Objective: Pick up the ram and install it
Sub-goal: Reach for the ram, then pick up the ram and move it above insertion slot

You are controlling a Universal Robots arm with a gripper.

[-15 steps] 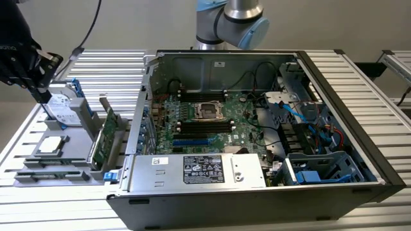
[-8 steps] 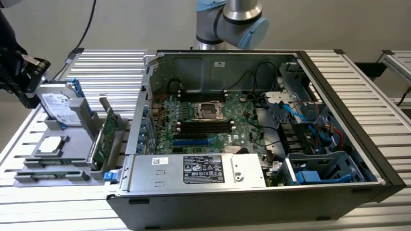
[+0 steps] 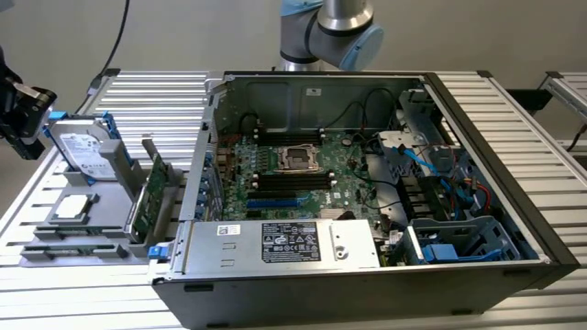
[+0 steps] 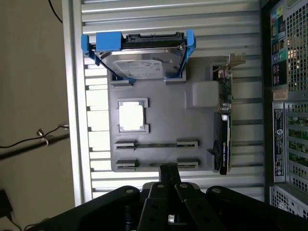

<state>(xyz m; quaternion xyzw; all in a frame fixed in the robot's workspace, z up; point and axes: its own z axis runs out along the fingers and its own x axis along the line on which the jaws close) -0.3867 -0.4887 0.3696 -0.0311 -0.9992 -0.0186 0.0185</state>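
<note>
**Claw**: black, with two fingers pressed together tip to tip and pinching nothing. It hangs over the edge of a grey tray.

**Ram**: a thin dark strip seen edge-on, standing between two grey clips on the tray. It is just beyond the claw's tips and not touched by them. A second pair of clips lies right at the tips; I cannot tell what it carries.

**Tray**: a grey moulded holder resting on a slatted metal table.

**Processor**: a pale square seated in a square recess, past the ram as seen from the claw.

**Hard drive**: silver, in a blue bracket, propped at a tilt at the tray's end farthest from the claw.

**Expansion card**: green, standing on edge along one side of the tray, off to one side of the claw.

**Computer case**: black with its side open, lying beyond the card and well apart from the claw. Inside are a green motherboard and long black memory slots beside the processor socket.
</note>
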